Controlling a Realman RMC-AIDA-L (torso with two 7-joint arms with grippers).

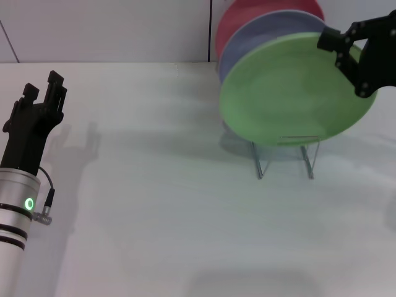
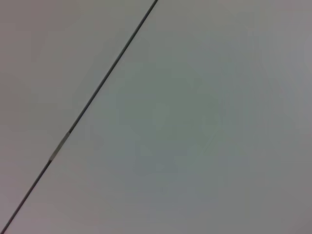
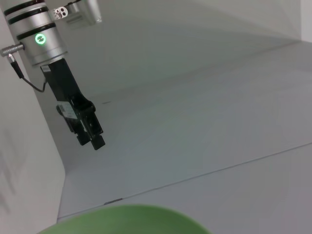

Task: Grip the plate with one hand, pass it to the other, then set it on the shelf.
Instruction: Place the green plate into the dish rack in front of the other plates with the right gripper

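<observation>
The light-green plate (image 1: 291, 93) stands tilted at the front of the wire shelf (image 1: 284, 158), its lower edge at the top of the loops. I cannot tell whether it rests on them. My right gripper (image 1: 351, 59) comes in from the upper right and is shut on the plate's upper right rim. A strip of that rim (image 3: 131, 222) shows in the right wrist view. My left gripper (image 1: 44, 93) is far off at the table's left, pointing away from me, open and holding nothing. It also shows in the right wrist view as the left gripper (image 3: 91, 139).
A lavender plate (image 1: 260, 34) and a red plate (image 1: 247, 15) stand in the shelf behind the green one. The white table (image 1: 154, 185) stretches between the two arms. The left wrist view shows only the back wall with a dark seam (image 2: 97, 92).
</observation>
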